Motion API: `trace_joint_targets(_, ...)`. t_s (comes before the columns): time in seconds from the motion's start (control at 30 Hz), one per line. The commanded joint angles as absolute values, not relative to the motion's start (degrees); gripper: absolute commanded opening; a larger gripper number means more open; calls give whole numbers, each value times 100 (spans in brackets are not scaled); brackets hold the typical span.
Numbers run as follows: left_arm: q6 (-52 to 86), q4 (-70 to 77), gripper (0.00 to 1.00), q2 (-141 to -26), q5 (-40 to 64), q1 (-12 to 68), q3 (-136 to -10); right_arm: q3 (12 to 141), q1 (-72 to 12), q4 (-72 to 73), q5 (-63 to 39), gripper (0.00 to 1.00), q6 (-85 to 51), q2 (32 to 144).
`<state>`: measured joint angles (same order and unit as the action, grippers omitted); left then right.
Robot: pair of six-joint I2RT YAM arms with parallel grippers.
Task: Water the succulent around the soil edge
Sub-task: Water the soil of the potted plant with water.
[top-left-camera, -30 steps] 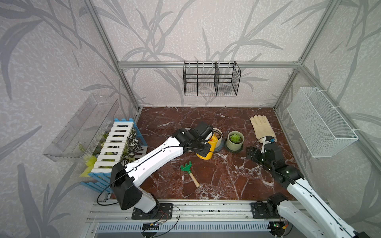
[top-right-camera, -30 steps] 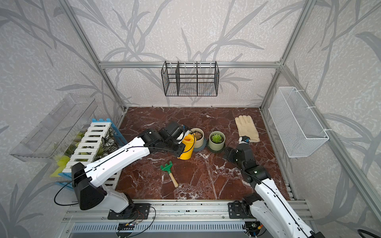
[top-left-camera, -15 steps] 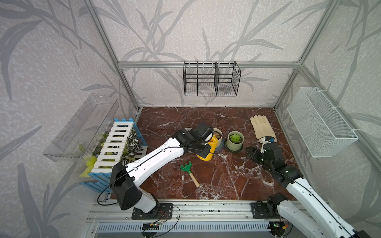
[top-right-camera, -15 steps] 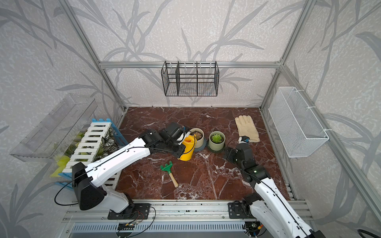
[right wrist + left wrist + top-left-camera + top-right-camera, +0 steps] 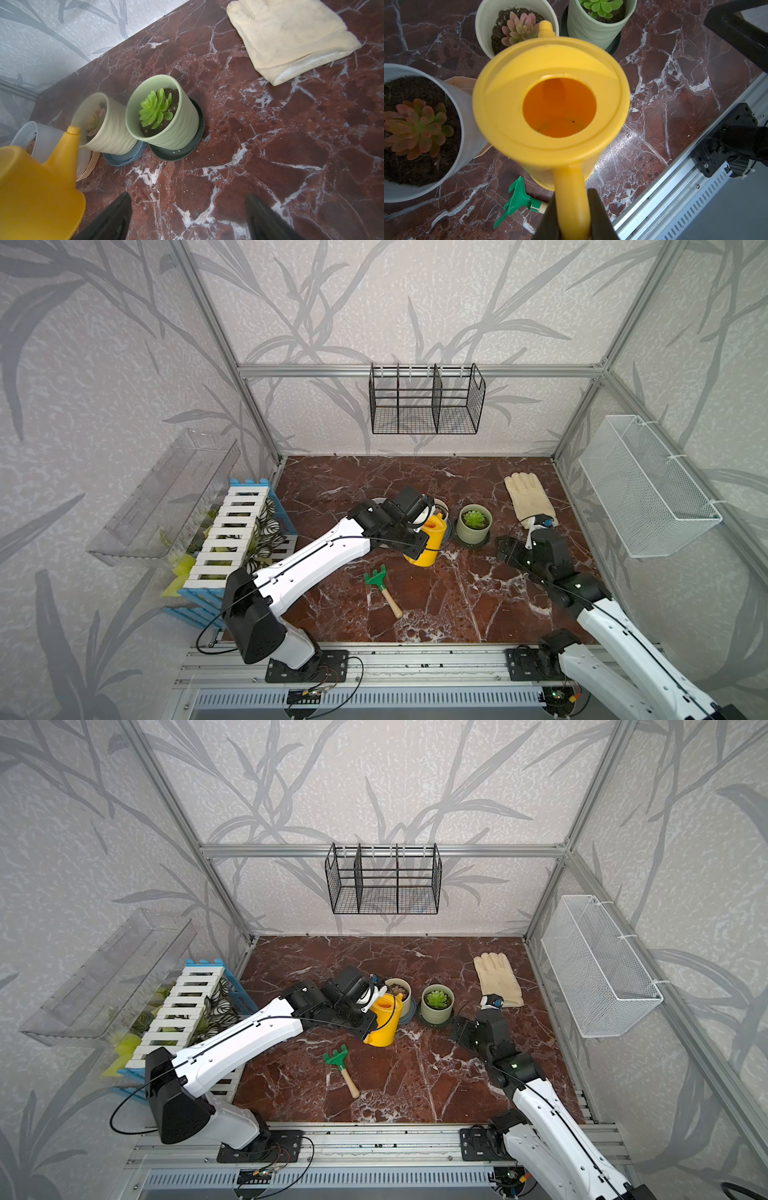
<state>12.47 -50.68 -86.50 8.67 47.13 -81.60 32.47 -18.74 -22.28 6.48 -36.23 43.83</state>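
pink succulent (image 5: 518, 28) sits in cream pot (image 5: 481, 31) on a blue saucer (image 5: 124, 159), about mid-worktop, the middle of 3 pots in a row. Dark soil (image 5: 500, 17) shows around the plant.

watering can (image 5: 512, 87), yellow, is just near of that pot and tipped toward it. Its spout (image 5: 545, 29) has the tip over the pot's rim on the right side, next to the plant. Can't tell whether the can's base is clear of the worktop (image 5: 457, 605).

left tool (image 5: 572, 216) is clamped on the can's handle (image 5: 571, 187), with 1 finger on each side of it.

Just right of the cream pot: green pot (image 5: 176, 124) with green succulent (image 5: 155, 110), on a dark saucer (image 5: 193, 145); the 2 pots look close to touching. Just left: a bigger grey pot (image 5: 467, 128) with a red succulent (image 5: 415, 128), mostly hidden under the left arm in both top views.

right tool (image 5: 187, 199) is near-right of the green pot, facing it, jaws wide apart, holding nothing, well clear of the pot.

Green rake (image 5: 379, 585) lies flat just near of the can. Cream glove (image 5: 528, 497) lies flat at far right.
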Motion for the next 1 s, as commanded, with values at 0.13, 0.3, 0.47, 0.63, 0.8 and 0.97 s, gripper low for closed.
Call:
trace_joint_targets(0.13,1244,-4864,0,-8619,1068,4729,-8168,3190,-1853,-2136,703,87,-3630,4369)
trace_joint_targets(0.3,1229,-4799,0,-8429,811,4730,-7946,3190,-1854,-2147,712,87,-3630,4351)
trace_joint_targets(0.47,1252,-4356,0,-7909,518,4723,-7531,3194,-1850,-2150,710,87,-3630,4342)
trace_joint_targets(0.63,1440,-3974,0,-7299,331,4720,-7050,3199,-1852,-2149,684,87,-3630,4342)
trace_joint_targets(0.8,1573,-4467,0,-6897,176,4696,-6837,3216,-1854,-2127,646,87,-3630,4389)
trace_joint_targets(0.97,1859,-5075,0,-6609,-4,4629,-6676,3217,-1854,-2087,589,87,-3632,4404)
